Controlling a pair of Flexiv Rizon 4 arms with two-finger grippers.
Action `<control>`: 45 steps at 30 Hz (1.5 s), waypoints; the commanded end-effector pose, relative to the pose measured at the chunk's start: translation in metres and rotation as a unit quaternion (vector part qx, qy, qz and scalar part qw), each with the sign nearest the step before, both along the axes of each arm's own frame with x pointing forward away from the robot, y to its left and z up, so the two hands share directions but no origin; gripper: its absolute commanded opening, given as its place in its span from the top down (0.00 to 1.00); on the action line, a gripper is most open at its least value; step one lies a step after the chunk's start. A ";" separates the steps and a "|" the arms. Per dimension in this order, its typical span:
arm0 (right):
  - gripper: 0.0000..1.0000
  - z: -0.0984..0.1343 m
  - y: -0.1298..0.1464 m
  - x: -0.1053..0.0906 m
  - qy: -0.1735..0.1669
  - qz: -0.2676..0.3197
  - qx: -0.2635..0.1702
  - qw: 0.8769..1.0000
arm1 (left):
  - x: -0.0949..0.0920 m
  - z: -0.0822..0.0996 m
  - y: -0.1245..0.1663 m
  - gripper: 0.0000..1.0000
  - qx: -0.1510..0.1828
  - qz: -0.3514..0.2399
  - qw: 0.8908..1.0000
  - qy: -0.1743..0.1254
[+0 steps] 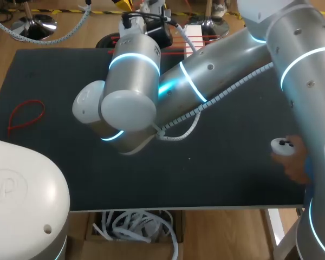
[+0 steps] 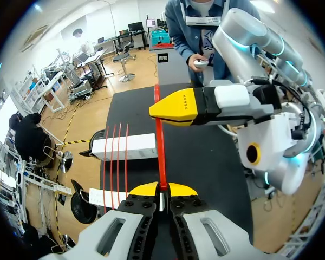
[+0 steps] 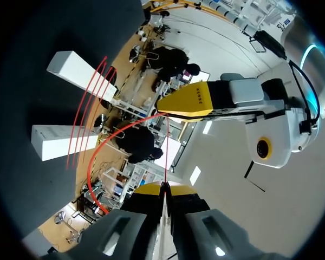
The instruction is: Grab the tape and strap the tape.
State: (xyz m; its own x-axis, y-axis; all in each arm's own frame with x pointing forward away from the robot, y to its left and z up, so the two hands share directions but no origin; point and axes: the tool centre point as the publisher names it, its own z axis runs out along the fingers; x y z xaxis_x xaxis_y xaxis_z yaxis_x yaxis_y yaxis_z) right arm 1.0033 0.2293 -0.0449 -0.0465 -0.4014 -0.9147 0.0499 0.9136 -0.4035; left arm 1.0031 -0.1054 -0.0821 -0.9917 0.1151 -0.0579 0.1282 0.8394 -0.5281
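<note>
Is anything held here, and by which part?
The red tape: left gripper and right gripper are each shut on it partway along, a straight stretch spanning between them.

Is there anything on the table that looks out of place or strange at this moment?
One thing: a red loop lies loose and alone on the table's left part, far from the white blocks where the other red strips are stretched straight. Nothing looks spilled or broken.
</note>
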 end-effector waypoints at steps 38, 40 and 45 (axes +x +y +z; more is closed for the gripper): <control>1.00 -0.017 0.039 0.003 0.020 -0.020 -0.008 1.000 | 0.000 0.001 0.000 1.00 0.002 0.000 1.000 0.001; 1.00 -0.017 0.040 0.003 0.020 -0.020 -0.008 1.000 | 0.000 0.001 0.000 1.00 0.002 0.000 1.000 0.001; 1.00 -0.019 0.042 0.003 0.020 -0.019 -0.011 1.000 | 0.000 0.001 0.000 1.00 0.002 0.000 1.000 0.001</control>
State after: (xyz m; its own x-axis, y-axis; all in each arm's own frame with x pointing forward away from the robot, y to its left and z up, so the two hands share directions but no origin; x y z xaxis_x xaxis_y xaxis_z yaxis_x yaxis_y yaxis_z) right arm 1.0058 0.2669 -0.0624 -0.0954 -0.4153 -0.9047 0.0630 0.9045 -0.4219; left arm 1.0032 -0.1042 -0.0825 -0.9918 0.1143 -0.0573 0.1272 0.8402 -0.5271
